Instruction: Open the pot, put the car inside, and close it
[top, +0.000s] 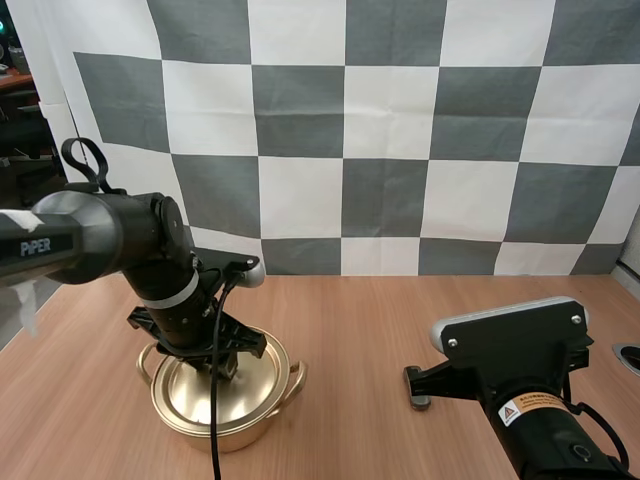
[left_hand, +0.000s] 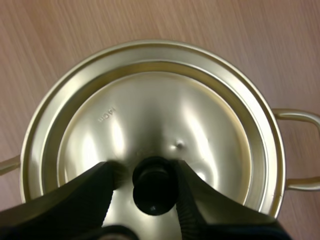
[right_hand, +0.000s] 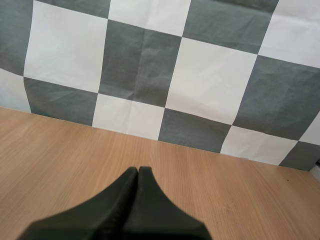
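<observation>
The wooden table (top: 400, 320) runs across the high view, and the arms reach over it, the left one from the left side and the right one from the near edge. The left arm (top: 150, 250) bends down over the pot; the right arm (top: 520, 370) stretches out low above bare wood, well apart from the pot.

The brass-coloured pot (top: 225, 428) stands on the table on the left side, towards the near edge. Its lid (left_hand: 150, 115) sits flat on the rim, closing it. A loop handle (left_hand: 300, 150) sticks out from the side of the pot.

The left pincer (left_hand: 145, 167) is down over the middle of the lid. Its fingers (left_hand: 75, 200) are spread, one on each side of the black knob (left_hand: 152, 187). One finger lies against the knob, while a thin strip of lid shows between the knob and the other finger, so the grip is not closed.

The right pincer (right_hand: 138, 172) is pressed together into a single dark wedge with nothing between its fingers, pointing over the bare table.
</observation>
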